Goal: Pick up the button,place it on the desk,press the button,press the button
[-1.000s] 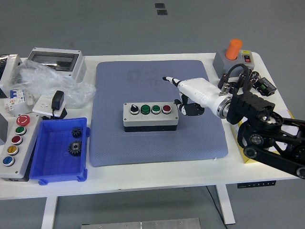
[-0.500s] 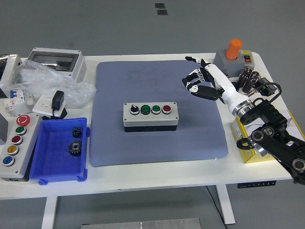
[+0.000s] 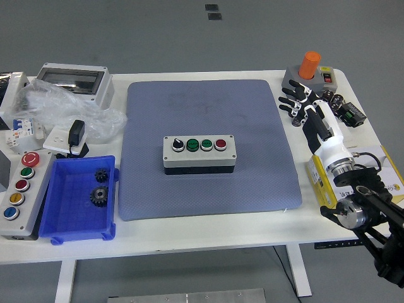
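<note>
A grey button box (image 3: 199, 154) lies flat in the middle of the blue-grey mat (image 3: 208, 107). Its top carries a black-and-white selector, two green buttons and a red button (image 3: 220, 144) in a row. My right hand (image 3: 303, 104), white with black fingertips, hovers over the table's right side, just off the mat's right edge and well clear of the box. Its fingers are spread and hold nothing. The black right forearm runs down to the lower right corner. My left arm does not show.
A blue bin (image 3: 79, 199) with two black gears sits front left, beside a long grey multi-button box (image 3: 19, 192). Back left hold a grey enclosure (image 3: 72, 82), plastic bag and adapter. An orange-knobbed grey unit (image 3: 307, 74) and a yellow box (image 3: 353, 180) stand at right.
My right hand has drawn back from beside the button box, swinging up and to the right off the mat, its fingers opening. The button box has stayed put.
</note>
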Tool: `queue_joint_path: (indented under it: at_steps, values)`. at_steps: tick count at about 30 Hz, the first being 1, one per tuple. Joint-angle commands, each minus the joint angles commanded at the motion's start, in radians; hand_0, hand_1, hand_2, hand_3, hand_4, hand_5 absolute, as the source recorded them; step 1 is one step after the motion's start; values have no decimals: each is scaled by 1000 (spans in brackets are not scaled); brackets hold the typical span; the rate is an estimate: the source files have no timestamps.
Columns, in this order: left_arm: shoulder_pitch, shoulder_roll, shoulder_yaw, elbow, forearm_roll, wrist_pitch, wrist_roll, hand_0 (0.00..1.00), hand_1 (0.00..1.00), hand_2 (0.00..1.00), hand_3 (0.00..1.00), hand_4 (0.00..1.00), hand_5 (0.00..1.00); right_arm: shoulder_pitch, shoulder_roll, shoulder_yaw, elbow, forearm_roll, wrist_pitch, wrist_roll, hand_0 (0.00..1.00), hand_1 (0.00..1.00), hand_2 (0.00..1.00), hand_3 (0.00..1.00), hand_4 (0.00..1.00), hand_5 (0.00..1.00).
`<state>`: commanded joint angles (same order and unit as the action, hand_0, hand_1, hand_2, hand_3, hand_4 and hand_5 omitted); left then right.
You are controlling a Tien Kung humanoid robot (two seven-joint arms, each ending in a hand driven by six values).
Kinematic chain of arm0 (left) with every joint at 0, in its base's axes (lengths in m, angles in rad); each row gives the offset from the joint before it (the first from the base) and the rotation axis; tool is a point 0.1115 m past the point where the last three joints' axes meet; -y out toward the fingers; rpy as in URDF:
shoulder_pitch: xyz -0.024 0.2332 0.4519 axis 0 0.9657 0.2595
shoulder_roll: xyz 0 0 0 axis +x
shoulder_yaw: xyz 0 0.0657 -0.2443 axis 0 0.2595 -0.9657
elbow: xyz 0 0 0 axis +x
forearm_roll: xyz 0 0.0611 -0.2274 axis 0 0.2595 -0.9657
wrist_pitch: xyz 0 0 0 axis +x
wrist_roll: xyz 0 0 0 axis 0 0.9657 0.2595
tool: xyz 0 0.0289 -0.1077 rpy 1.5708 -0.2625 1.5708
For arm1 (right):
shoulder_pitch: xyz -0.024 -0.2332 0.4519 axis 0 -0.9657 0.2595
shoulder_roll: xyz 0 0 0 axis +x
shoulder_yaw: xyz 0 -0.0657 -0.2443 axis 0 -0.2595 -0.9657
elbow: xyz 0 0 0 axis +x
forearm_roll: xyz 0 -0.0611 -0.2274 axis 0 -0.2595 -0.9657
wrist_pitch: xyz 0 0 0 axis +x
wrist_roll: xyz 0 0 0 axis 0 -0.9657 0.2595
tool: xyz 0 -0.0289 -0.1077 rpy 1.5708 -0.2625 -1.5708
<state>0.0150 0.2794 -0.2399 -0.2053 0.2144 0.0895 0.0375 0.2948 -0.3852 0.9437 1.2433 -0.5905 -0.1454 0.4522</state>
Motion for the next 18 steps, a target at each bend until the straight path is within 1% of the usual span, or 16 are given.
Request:
queue_joint_path:
  at_steps: [1,2,4,7,8,13,14,18]
  values:
    - [0,0,-2,0,3,0,0,608,645,603,611,567,398,-4,2,1,-3,20,1,3,859,793,847,824,998,998]
    - [0,0,-5,0,5,0,1,609,646,603,612,574,399,-9,4,4,-6,42,1,6,876,778,801,783,998,998]
    - [0,0,-7,-1,9,0,2,609,646,603,612,574,399,-21,10,14,-8,68,0,9,876,778,801,783,998,998]
    - [0,0,-8,-1,10,0,3,609,646,603,612,574,399,-34,18,25,-8,73,-1,10,876,778,801,783,998,998]
    - [0,0,-8,-1,11,0,3,608,646,604,614,589,401,-38,21,28,-8,72,-2,10,760,674,701,680,998,998]
    - [-2,0,-10,-1,13,0,4,608,646,604,614,589,401,-45,25,26,-6,68,-5,10,760,674,701,680,998,998]
    - [-3,0,-10,-1,14,0,4,609,646,604,614,604,398,-45,26,23,-5,67,-6,9,650,570,591,628,998,998]
    - [-5,1,-13,-1,16,0,5,609,646,604,614,604,398,-44,29,17,1,60,-8,7,650,570,591,628,998,998]
